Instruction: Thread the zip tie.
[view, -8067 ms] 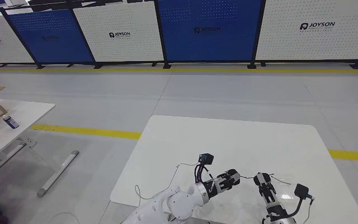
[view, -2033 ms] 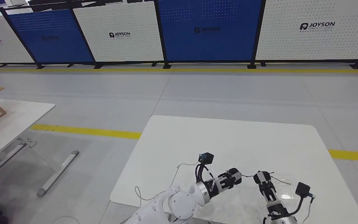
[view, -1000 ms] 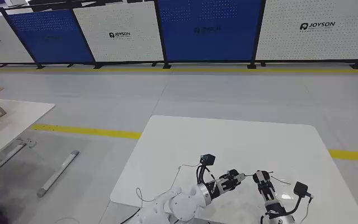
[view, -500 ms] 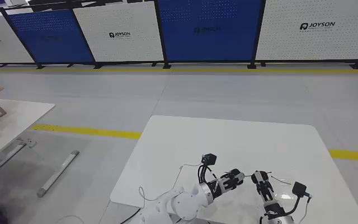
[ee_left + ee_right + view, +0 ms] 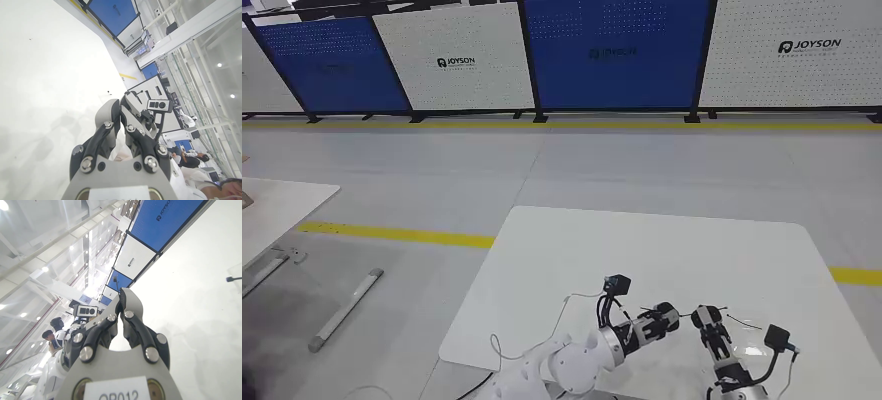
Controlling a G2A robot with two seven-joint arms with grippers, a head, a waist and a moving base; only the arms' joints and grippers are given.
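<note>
The right tool (image 5: 121,295) pinches the zip tie (image 5: 115,279) just below its head, which juts past the tips. The left tool (image 5: 119,108) is pressed together, seemingly on the tail. Above the near edge of the tabletop (image 5: 572,280), the tools stand tip to tip; we judge the head lies just beyond the right tool.
</note>
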